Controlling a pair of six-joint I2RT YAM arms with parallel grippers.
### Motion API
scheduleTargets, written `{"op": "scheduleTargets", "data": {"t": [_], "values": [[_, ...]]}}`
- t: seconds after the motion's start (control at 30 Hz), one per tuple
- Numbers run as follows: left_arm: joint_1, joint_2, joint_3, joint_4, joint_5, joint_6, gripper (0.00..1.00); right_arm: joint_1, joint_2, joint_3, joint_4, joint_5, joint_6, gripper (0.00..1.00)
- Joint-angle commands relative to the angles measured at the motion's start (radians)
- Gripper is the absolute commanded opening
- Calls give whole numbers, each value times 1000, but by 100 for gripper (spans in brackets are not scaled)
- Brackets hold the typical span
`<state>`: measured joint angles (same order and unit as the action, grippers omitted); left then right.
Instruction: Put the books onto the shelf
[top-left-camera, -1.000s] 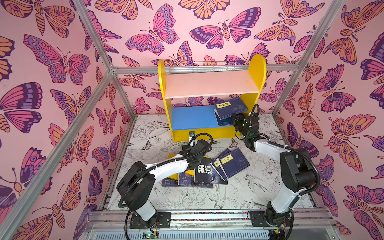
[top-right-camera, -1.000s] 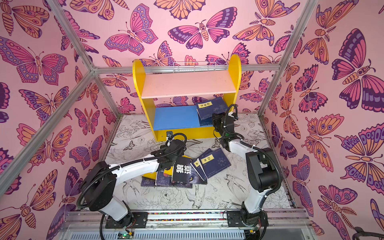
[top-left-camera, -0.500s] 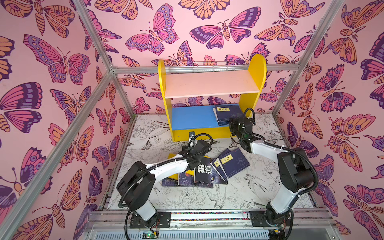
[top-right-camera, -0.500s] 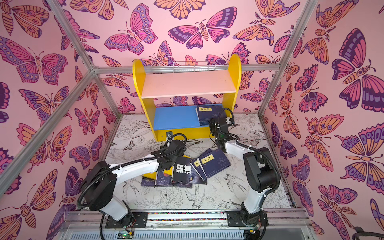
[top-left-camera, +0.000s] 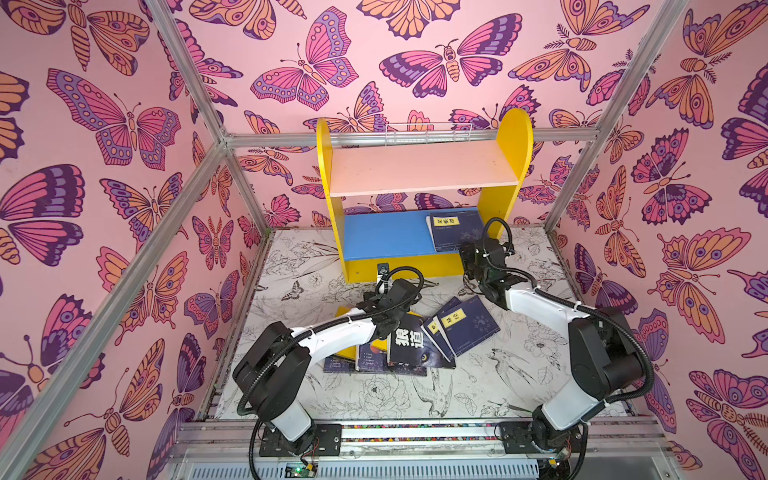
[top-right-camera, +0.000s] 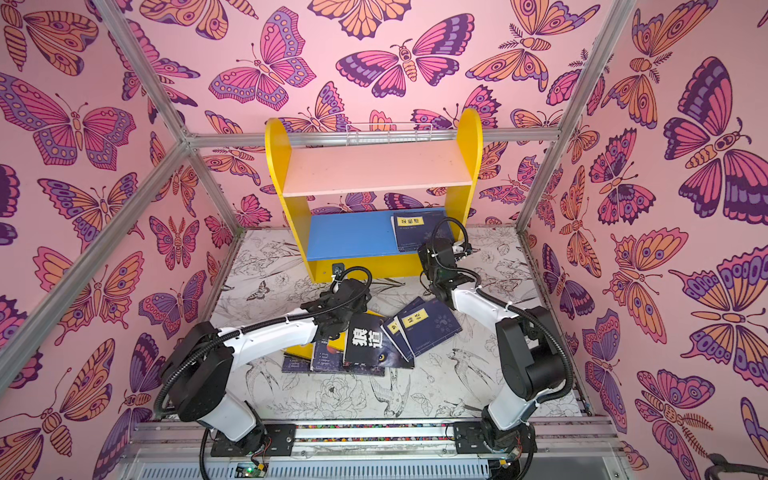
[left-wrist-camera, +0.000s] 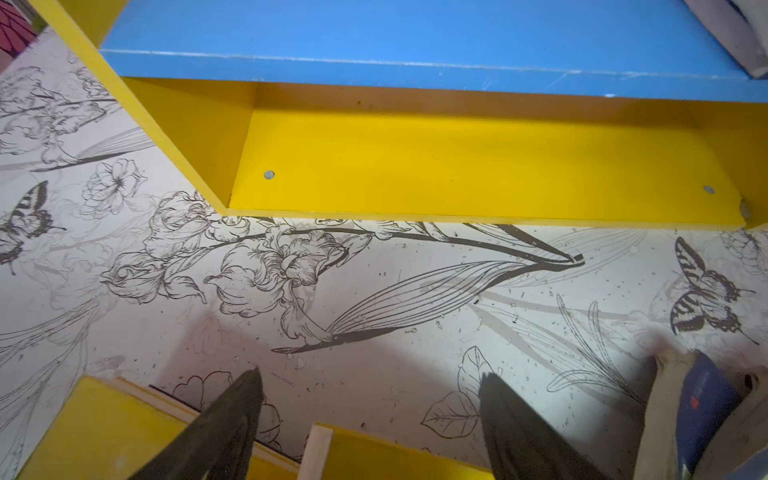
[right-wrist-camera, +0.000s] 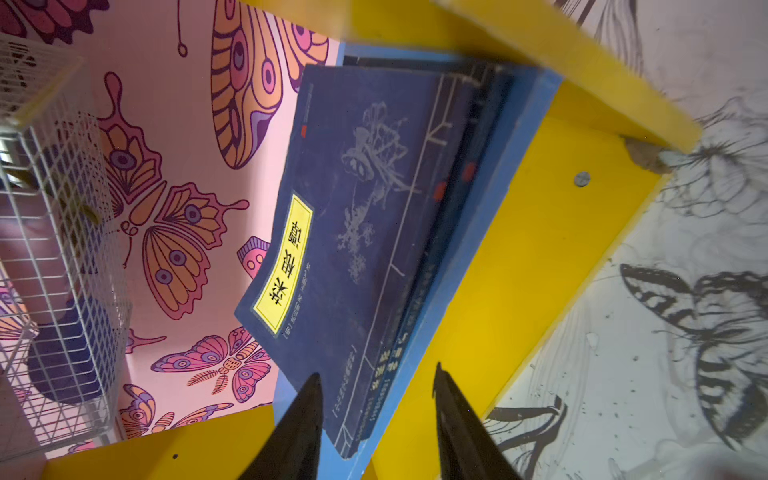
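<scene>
We see a small stack of navy books (top-left-camera: 455, 229) lying flat at the right end of the blue lower board (top-left-camera: 382, 237) of the shelf (top-left-camera: 513, 137). They sit close to its right side panel and reach almost to the board's front edge. To their left the board is open. The pale pink upper board (top-left-camera: 419, 168) offers a broad flat run, bounded by rounded yellow panels and a thin wire rail (top-left-camera: 428, 129) behind.

The covers are thin and matt, with yellow title labels. The right pincer (right-wrist-camera: 376, 370) stands open, its dark tapered fingers either side of the stack's near corner; we cannot tell whether one touches it.

The remaining books (top-left-camera: 415, 343) lie fanned and overlapping on the counter (top-left-camera: 478, 386) in front of the shelf: navy, black with white characters, yellow. The left pincer (left-wrist-camera: 370, 374) is spread wide above bare counter between that pile and the shelf's yellow base.

The counter carries a black-and-white print of flowers and birds. Pink butterfly walls (top-left-camera: 124, 124) and aluminium bars (top-left-camera: 270, 140) close in on three sides.
</scene>
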<state>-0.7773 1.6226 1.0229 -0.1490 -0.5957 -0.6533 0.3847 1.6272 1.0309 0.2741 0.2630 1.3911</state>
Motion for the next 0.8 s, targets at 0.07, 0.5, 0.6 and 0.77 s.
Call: {"op": "scheduleTargets", "data": {"t": [0.07,0.5,0.6,0.77], "values": [[61,-2,87,18,256,66,83,-82,-181,-112,-38,-48,-140,43],[106,290,528,14,316,71,75,-257,-596,-390,-126,-255,-395,34],[129,375,627,44,358,47,76,-258,-639,-397,-165,-260,-424,34],[144,487,738,111,400,40,76,-258,-681,-419,-200,-268,-446,32]]}}
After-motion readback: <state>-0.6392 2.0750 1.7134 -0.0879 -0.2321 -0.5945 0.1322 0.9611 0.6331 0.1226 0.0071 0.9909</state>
